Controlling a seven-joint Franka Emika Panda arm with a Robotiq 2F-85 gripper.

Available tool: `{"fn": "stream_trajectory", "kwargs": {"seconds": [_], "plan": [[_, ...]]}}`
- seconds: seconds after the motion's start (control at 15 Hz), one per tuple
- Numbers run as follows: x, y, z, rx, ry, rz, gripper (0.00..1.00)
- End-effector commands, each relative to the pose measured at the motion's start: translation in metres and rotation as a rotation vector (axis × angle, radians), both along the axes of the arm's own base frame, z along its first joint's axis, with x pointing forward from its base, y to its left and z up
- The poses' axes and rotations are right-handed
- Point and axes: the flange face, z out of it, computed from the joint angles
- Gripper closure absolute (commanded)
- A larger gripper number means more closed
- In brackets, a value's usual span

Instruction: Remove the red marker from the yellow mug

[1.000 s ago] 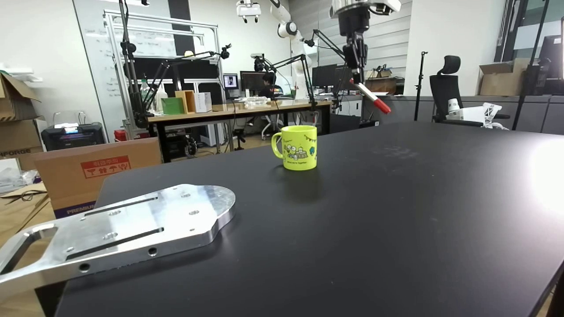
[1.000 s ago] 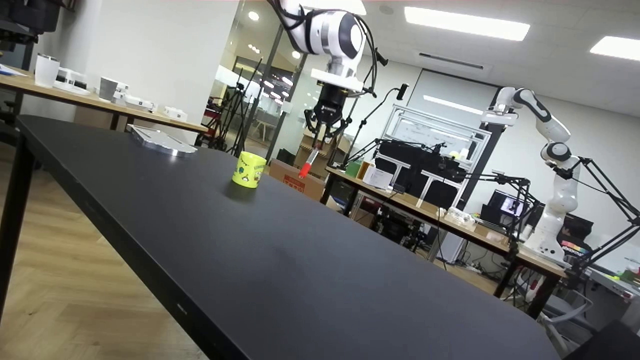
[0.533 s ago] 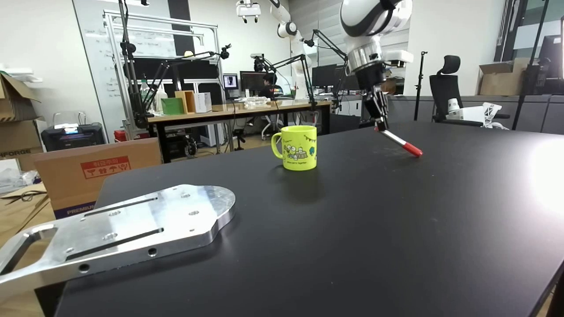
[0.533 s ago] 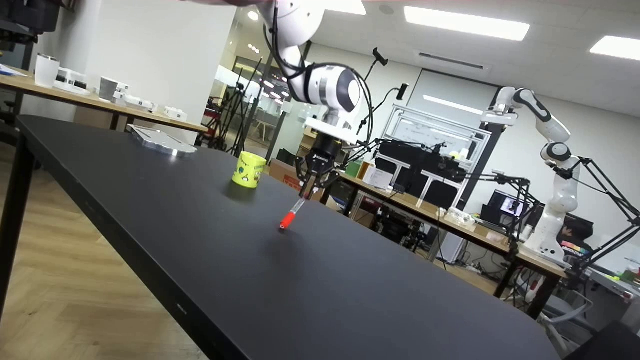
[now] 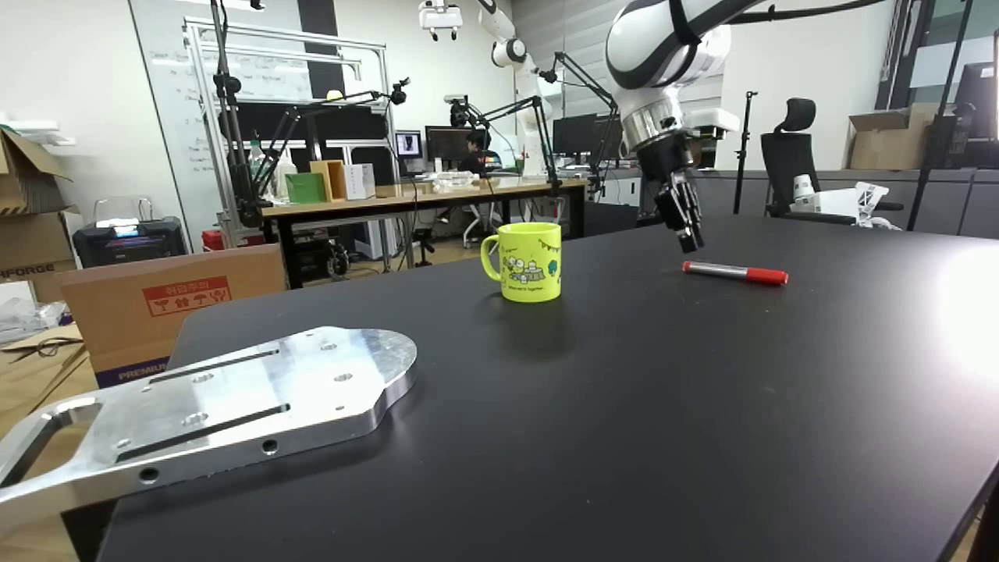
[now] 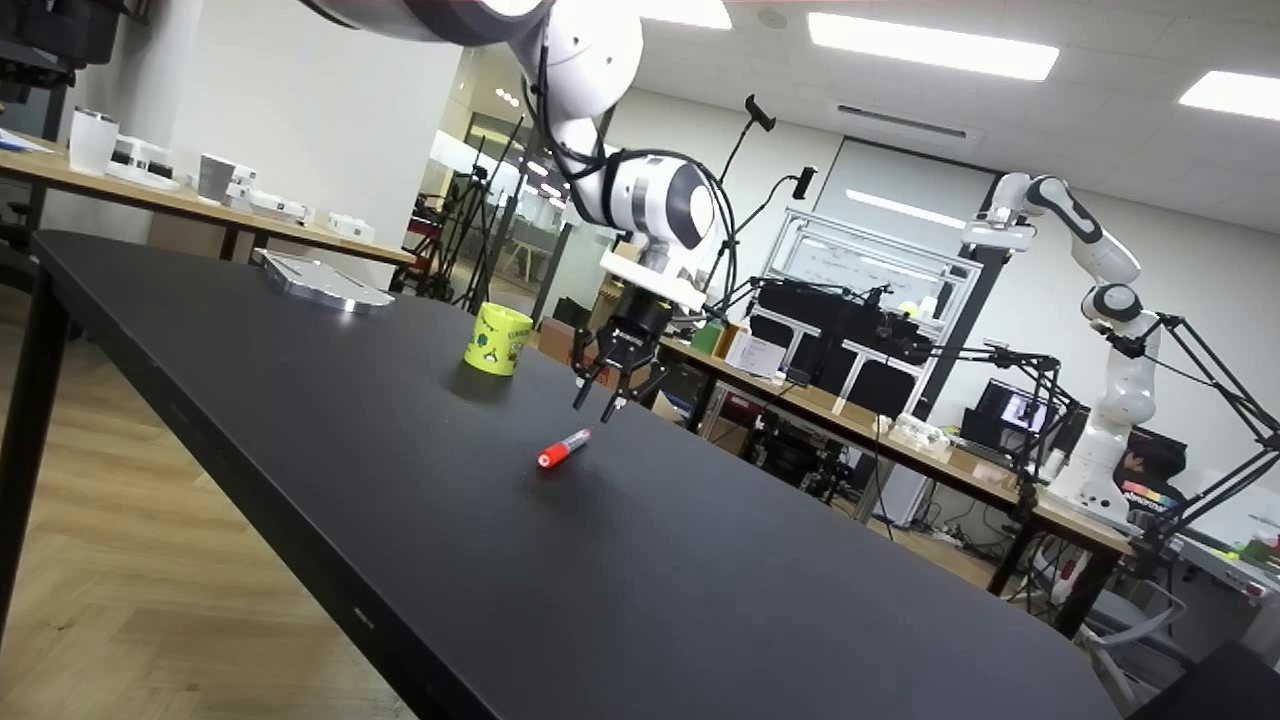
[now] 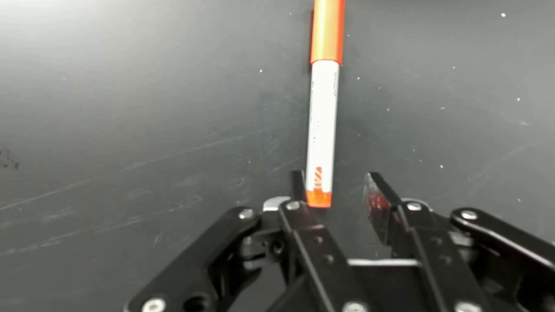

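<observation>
The red marker (image 5: 734,272), white in the middle with a red cap and red end, lies flat on the black table (image 5: 624,406). It also shows in an exterior view (image 6: 566,448) and in the wrist view (image 7: 324,104). My gripper (image 5: 690,243) is open and empty, apart from the marker and a little above its tail end. In the wrist view the gripper (image 7: 336,174) has its fingers parted, with the marker's tail seen between them. The yellow mug (image 5: 531,261) stands upright, away from the gripper, and shows in an exterior view (image 6: 498,340); it is out of the wrist view.
A silver metal plate with a handle (image 5: 273,382) lies on the table, past the mug from the gripper. It also shows in an exterior view (image 6: 325,282). A cardboard box (image 5: 179,304) stands beyond the table edge. The table's long edge (image 6: 250,500) shows in an exterior view.
My gripper came down with the marker until its cap met the table, then opened. The marker now lies flat on the table and the gripper is slightly back from it. The mug stayed put.
</observation>
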Motion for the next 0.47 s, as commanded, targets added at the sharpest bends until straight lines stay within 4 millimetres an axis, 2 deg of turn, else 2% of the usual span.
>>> {"fn": "stream_trajectory", "kwargs": {"seconds": [0.0, 0.07, 0.2, 0.27, 0.33, 0.4], "plan": [[0.011, 0.000, 0.077, 0.053, -0.086, 0.004, 0.29], [0.015, 0.000, 0.100, 0.065, -0.128, 0.009, 0.21], [0.019, 0.000, 0.133, 0.082, -0.186, 0.021, 0.09], [0.017, 0.005, 0.105, 0.047, -0.153, 0.014, 0.02], [0.017, 0.005, 0.119, 0.049, -0.165, 0.014, 0.20], [0.016, 0.005, 0.122, 0.049, -0.161, 0.014, 0.13]]}}
